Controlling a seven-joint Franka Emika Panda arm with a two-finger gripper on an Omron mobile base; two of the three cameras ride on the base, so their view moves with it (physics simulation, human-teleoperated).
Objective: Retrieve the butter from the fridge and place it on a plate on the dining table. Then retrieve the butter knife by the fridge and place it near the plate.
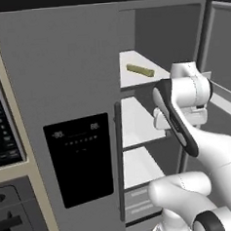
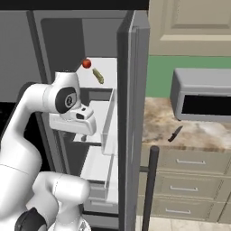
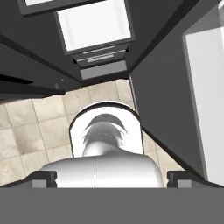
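**Reaching for the butter on the upper fridge shelf**

The butter (image 1: 140, 70) lies on the fridge's (image 1: 60, 67) upper white shelf (image 1: 132, 77), toward its front edge, slanted across it. In the right base view it sits just beside a small red round item (image 2: 86, 63) on the same shelf. Our gripper (image 2: 81, 135) hangs below that shelf, at the open compartment, pointing down toward the floor; its fingers stand fully apart and hold nothing.

To do this step well, we judge the hand must rise above the shelf's front edge, turn toward the stick, and close across its short width, not along its length. We should keep off the red item.

The open door (image 2: 133, 113) stands close on the arm's right, and its door bin (image 2: 108, 122) narrows the way in. Beyond the door, a dark knife (image 2: 175, 134) lies on the marbled counter (image 2: 198, 135) near its front edge, before a grey appliance (image 2: 203, 97).
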